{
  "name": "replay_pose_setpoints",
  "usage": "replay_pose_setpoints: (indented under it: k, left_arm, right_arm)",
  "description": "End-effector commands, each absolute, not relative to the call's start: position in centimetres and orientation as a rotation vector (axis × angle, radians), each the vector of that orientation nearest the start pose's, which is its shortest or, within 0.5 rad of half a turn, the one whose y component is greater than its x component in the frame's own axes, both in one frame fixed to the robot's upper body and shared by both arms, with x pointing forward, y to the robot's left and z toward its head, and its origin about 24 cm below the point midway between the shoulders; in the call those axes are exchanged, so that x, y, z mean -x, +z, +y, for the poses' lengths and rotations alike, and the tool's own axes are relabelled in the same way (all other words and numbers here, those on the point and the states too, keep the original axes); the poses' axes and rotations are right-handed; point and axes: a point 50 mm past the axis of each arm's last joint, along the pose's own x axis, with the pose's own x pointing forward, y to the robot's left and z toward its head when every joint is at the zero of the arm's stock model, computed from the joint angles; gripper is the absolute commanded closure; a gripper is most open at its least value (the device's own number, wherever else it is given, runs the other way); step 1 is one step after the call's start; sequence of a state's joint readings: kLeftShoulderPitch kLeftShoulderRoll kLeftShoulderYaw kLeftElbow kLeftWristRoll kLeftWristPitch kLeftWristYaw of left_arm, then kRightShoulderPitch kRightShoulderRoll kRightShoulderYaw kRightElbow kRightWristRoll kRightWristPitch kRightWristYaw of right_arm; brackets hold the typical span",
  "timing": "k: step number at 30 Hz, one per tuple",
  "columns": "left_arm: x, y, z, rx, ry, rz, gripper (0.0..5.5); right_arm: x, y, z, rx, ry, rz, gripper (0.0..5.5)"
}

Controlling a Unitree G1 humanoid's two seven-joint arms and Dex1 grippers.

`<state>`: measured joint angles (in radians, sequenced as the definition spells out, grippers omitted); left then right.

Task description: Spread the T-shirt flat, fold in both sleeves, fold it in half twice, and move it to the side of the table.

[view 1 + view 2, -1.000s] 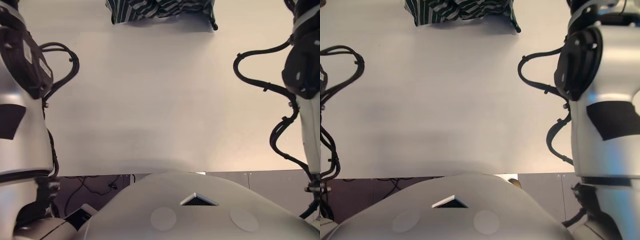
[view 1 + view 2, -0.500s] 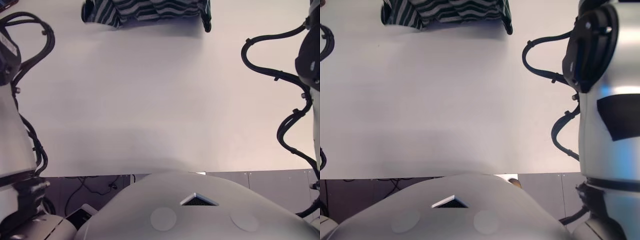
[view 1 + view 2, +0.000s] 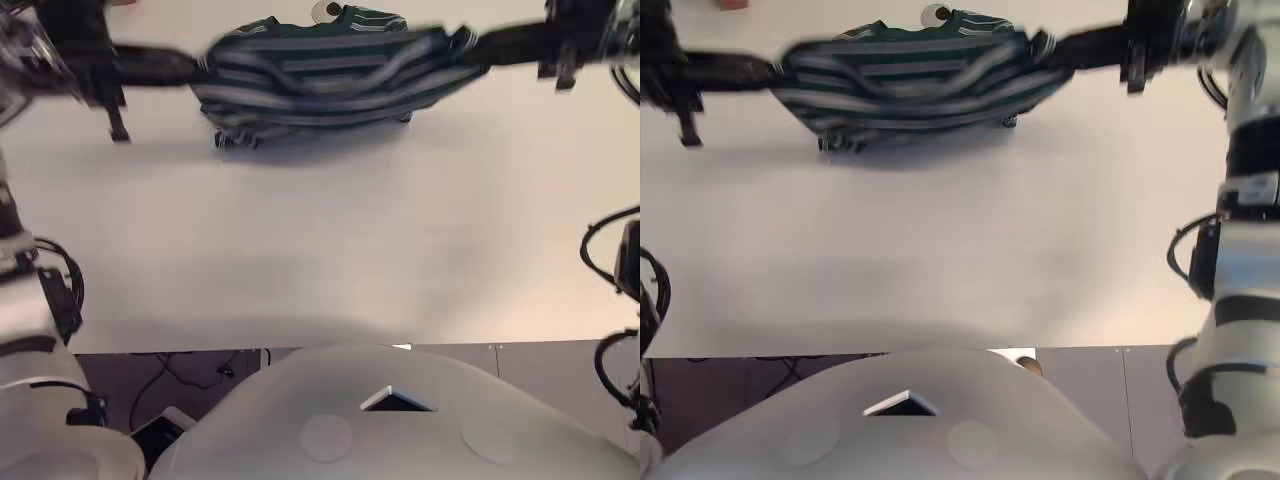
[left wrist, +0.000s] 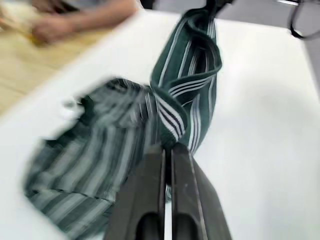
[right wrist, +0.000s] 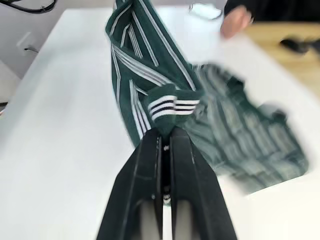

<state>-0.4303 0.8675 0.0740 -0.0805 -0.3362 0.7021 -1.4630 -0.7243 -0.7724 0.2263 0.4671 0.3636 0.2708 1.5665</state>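
- Left eye view: the T-shirt (image 3: 320,80) now hangs stretched over the table (image 3: 320,240), nearer than before.
- Left gripper (image 4: 167,150) and right gripper (image 5: 165,134) each pinch one end, so spreading's underway.

T-shirt (image 3: 320,75): dark green is seen, crossed by grouped thin white stripes | sleeve cuff (image 5: 172,105): dark green ribbing is banded with white lines | table (image 3: 320,250): plain white, no pattern is shown | left gripper (image 4: 168,149), right gripper (image 5: 165,135): plain black | neighbouring surface (image 4: 20,75): a light wood tone is noted
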Motion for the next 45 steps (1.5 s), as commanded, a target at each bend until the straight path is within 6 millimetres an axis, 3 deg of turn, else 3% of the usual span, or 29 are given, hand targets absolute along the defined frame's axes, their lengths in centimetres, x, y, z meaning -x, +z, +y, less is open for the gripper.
replay_pose_setpoints:
  k: [1, 2, 4, 7, 9, 11, 12, 14, 17, 20, 26, 33, 45]
  left_arm:
    - [-16.9, 12.9, 18.7, -0.413, -1.45, 0.718, 5.5]
    - [-17.0, 12.2, 18.7, -0.402, -1.404, 0.726, 5.24]
    - [-17.3, 11.5, 18.9, -0.399, -1.342, 0.723, 4.91]
    - [-16.7, 12.0, 19.7, -0.375, -1.344, 0.736, 4.55]
    - [-18.5, 14.0, 20.7, -0.272, -1.258, 0.609, 4.55]
    - [-22.3, 16.0, 22.1, -0.158, -1.022, 0.407, 4.55]
    - [-24.0, 16.3, 22.8, -0.129, -0.899, 0.35, 4.55]
    - [-25.2, 15.5, 22.9, -0.113, -0.841, 0.319, 4.89]
    - [-26.4, 11.9, 22.3, -0.189, -0.789, 0.368, 5.41]
    - [-27.9, 8.7, 22.5, -0.354, -0.7, 0.415, 5.48]
    - [-27.7, 5.2, 22.3, -0.382, -0.71, 0.471, 5.48]
    - [-27.7, 4.0, 23.1, -0.373, -0.685, 0.511, 5.48]
    - [-27.7, 3.4, 22.7, -0.368, -0.688, 0.514, 5.48]
  right_arm:
    - [-21.9, 8.2, -19.1, 0.385, 1.851, 0.752, 5.45]
    - [-21.9, 7.2, -18.8, 0.421, 1.81, 0.761, 5.5]
    - [-21.9, 6.5, -17.9, 0.438, 1.755, 0.745, 5.01]
    - [-22.2, 8.6, -17.6, 0.381, 1.774, 0.683, 4.46]
    - [-25.2, 12.3, -17.2, 0.273, 1.692, 0.544, 4.43]
    - [-29.7, 15.5, -16.9, 0.147, 1.481, 0.374, 4.43]
    - [-31.8, 16.1, -17.0, 0.107, 1.353, 0.334, 4.43]
    - [-34.8, 14.7, -17.3, 0.198, 1.114, 0.349, 4.8]
    - [-36.4, 10.6, -17.6, 0.452, 0.905, 0.444, 5.36]
    - [-36.9, 8.1, -18.9, 0.598, 0.794, 0.518, 5.46]
    - [-37.4, 7.3, -19.7, 0.552, 0.736, 0.555, 5.46]
    - [-37.4, 6.3, -18.4, 0.408, 0.72, 0.576, 5.46]
    - [-36.2, 3.2, -18.7, 0.414, 0.646, 0.681, 5.46]
